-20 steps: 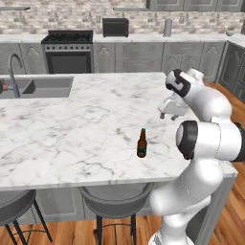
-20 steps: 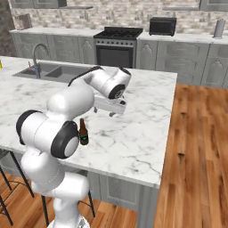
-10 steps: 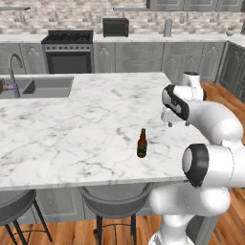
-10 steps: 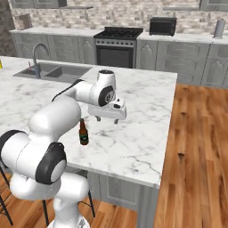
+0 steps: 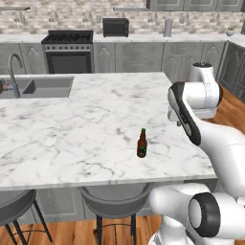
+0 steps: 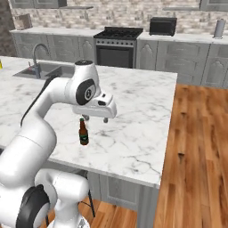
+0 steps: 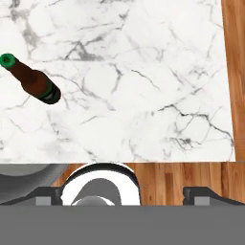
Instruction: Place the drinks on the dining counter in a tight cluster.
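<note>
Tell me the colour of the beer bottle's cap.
Green, on the dark brown beer bottle; clearest in the hand view.

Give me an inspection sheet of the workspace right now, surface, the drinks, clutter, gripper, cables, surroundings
Surface: white grey-veined marble counter with a sink and faucet at its far left.
Job's things: one brown beer bottle upright near the front edge, standing alone; a dark red item by the faucet, too small to identify.
Clutter: a small yellow item at the counter's far left.
Gripper: gripper open, above the counter just right of the bottle, holding nothing.
Cables: nothing seen.
Surroundings: stove, microwave, stools, wood floor.
</note>
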### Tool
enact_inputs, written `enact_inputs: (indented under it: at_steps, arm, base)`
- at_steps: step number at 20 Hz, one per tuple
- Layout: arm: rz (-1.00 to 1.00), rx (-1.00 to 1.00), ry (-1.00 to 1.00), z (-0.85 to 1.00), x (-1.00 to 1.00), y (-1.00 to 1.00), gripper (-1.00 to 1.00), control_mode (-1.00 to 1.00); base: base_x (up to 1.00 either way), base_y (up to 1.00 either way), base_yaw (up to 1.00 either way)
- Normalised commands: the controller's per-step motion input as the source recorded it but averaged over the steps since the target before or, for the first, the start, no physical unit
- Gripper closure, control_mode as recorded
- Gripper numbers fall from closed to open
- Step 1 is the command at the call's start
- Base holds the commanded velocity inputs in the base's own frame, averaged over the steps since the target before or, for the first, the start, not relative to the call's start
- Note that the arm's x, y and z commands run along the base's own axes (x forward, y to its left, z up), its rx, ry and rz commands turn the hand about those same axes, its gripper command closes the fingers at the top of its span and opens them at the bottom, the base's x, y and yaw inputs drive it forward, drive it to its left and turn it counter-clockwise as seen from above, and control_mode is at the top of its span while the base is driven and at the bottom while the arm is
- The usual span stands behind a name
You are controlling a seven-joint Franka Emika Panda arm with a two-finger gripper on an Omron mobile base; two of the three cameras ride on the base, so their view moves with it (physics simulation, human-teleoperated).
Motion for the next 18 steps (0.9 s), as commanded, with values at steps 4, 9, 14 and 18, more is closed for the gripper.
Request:
enact_inputs:
  at_steps: [4, 9, 14, 18]
  arm:
    - [0.0, 0.0, -0.03, 0.17, -0.3, 0.07, -1.0, -1.0]
    - [0.0, 0.0, 0.0, -0.01, -0.01, 0.0, -1.0, -1.0]
    - [-0.02, 0.01, 0.0, 0.0, -0.21, -0.04, -1.0, 1.0]
    - [0.0, 0.0, 0.0, 0.0, 0.0, 0.0, -1.0, 1.0]
  base:
    - [0.0, 0.0, 0.0]
    - [0.0, 0.0, 0.0]
    - [-0.6, -0.36, -0.17]
    - [-1.0, -0.62, -0.37]
